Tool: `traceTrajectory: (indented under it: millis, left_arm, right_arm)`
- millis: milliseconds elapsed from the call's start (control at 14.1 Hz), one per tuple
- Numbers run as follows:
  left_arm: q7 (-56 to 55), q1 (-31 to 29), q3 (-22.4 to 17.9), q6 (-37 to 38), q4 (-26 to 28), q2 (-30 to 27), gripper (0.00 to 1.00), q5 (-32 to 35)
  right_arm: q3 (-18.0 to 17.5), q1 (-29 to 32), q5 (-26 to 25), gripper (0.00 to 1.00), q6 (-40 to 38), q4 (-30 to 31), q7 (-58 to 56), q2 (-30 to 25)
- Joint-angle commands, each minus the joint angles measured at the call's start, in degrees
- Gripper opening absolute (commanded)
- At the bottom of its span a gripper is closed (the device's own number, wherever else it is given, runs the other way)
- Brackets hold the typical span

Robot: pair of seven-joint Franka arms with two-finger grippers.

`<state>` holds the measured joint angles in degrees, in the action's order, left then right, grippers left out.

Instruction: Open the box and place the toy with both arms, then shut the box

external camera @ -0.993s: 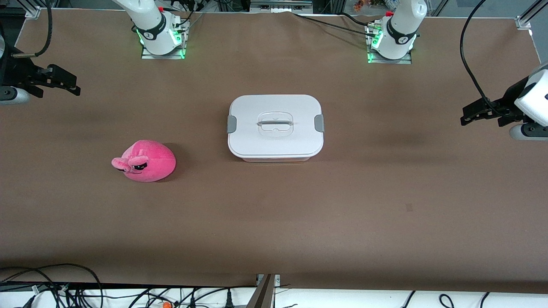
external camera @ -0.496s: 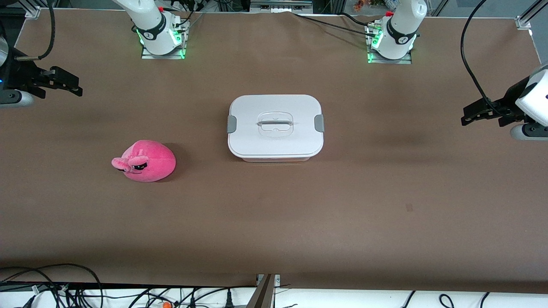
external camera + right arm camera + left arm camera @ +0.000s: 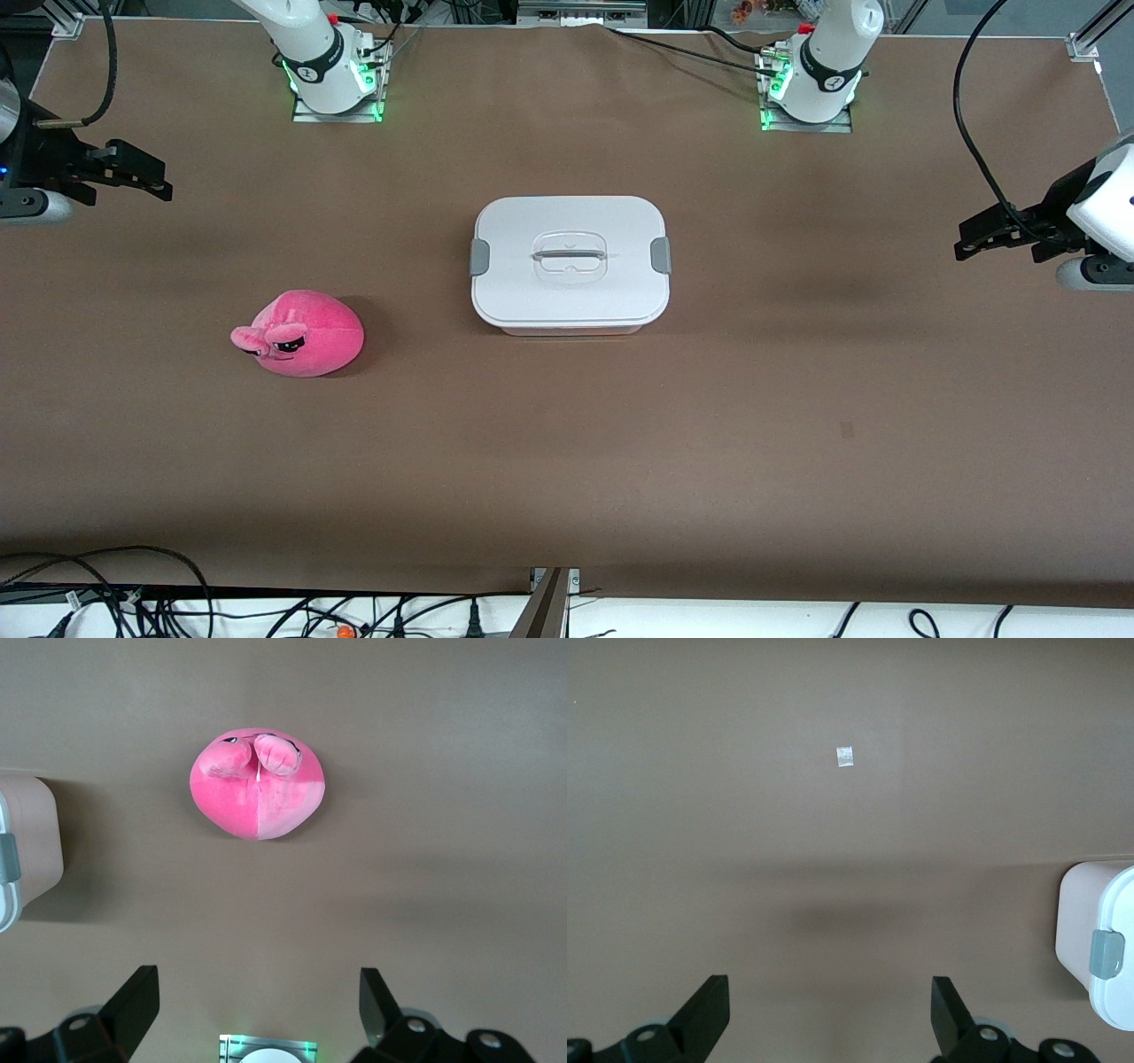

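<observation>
A: Where is the box (image 3: 570, 264) placed, and in what state is it found?

B: It is set mid-table on the brown table (image 3: 797, 425), lid (image 3: 567, 292) seated, a grey clip (image 3: 479, 257) at each end and the recessed handle (image 3: 568, 255) at the lid's centre. The toy (image 3: 299, 333) is seen toward the right arm's end from the box and somewhat nearer the front camera, well apart from it, resting on the table.

A: And the grippers?

B: The left gripper (image 3: 974, 239) is held in the air, well apart from the box toward the left arm's end; its fingers (image 3: 709, 1014) are spread wide and nothing is held. The right gripper (image 3: 146, 175) is likewise up and well apart from the box at the right arm's end, fingers (image 3: 137, 997) spread, empty.

A: Handling notes?

B: The box is judged stiff, light and smooth-walled, so slipping is expected on the sides. The clips are to be released first, one per arm; the lid is best taken by the handle. The toy is judged soft and light; a grip across its rounded body is advised, since compression is tolerated.
</observation>
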<state>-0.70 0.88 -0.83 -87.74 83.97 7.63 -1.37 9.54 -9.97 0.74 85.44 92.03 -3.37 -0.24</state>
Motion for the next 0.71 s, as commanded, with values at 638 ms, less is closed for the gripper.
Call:
traceTrajectory:
  millis: [638]
  left_arm:
    - [-0.35, 0.35, 0.22, 0.38, -1.79, 0.9, 1.0, 0.41]
  right_arm:
    - [-0.14, -2.6, -0.91, 1.0, -0.27, -1.5, 0.11, 1.38]
